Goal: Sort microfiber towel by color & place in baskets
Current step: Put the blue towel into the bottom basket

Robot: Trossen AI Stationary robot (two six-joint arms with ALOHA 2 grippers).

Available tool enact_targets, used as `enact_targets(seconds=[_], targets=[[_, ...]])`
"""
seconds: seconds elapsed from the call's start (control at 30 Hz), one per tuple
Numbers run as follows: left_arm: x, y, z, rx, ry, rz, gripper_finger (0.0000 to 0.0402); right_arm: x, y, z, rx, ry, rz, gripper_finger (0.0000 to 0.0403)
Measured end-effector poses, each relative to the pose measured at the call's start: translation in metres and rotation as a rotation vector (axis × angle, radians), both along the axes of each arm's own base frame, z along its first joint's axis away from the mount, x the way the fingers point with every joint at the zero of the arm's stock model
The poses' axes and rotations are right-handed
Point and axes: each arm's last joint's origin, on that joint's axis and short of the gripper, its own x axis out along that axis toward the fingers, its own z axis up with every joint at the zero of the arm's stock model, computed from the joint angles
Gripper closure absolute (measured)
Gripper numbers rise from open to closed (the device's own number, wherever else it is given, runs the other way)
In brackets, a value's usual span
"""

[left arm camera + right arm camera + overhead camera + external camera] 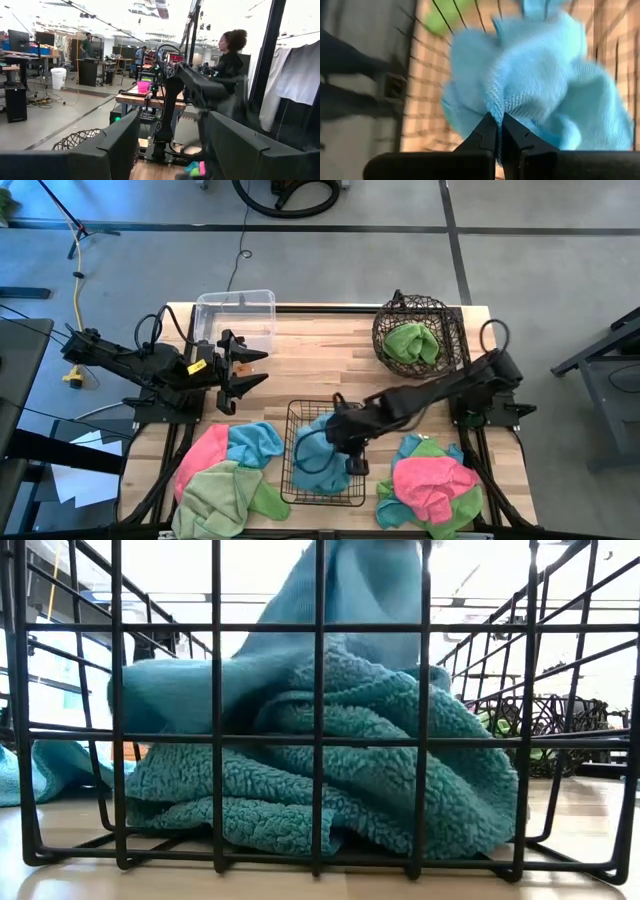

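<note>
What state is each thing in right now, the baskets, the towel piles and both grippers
Right gripper: shut on blue towel over black wire-grid basket.
Left gripper: open, empty, beside clear tub.
Clear tub: empty.
Round wire basket: holds green towel.
Left pile: unsorted, pink, blue, green.
Right pile: unsorted, pink, blue, green.

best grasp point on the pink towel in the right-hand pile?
Probably a top-down pinch on the raised fold at the middle of the pink towel. It lies uppermost on the pile, over green and blue cloths, so its crown is exposed and bunched enough to nip. The right gripper is shut on the blue towel over the black wire basket.
</note>
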Motion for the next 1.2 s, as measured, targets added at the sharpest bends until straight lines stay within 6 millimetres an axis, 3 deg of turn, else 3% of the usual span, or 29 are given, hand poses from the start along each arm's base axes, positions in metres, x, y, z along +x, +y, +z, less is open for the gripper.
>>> enact_targets(seconds=[0.37,0.53,0.77,0.93,1.2], targets=[[0.0,0.0,0.0,0.015,0.003,0.002,0.0177,0.027,0.008,-0.082,-0.09,0.225,-0.091,0.0403],[0.0,0.0,0.0,0.016,0.002,0.002,0.0177,0.03,0.01,-0.099,-0.068,0.28,-0.12,0.0403],[0.0,0.0,0.0,0.031,0.004,0.005,0.0177,0.031,0.005,-0.098,-0.036,0.3,-0.161,0.0382],[0.0,0.0,0.0,0.032,0.004,0.005,0.0177,0.028,0.002,-0.081,-0.008,0.298,-0.108,0.0299],[0.0,0.0,0.0,0.033,0.003,0.005,0.0177,0.029,0.003,-0.035,-0.068,0.274,0.066,0.016]])
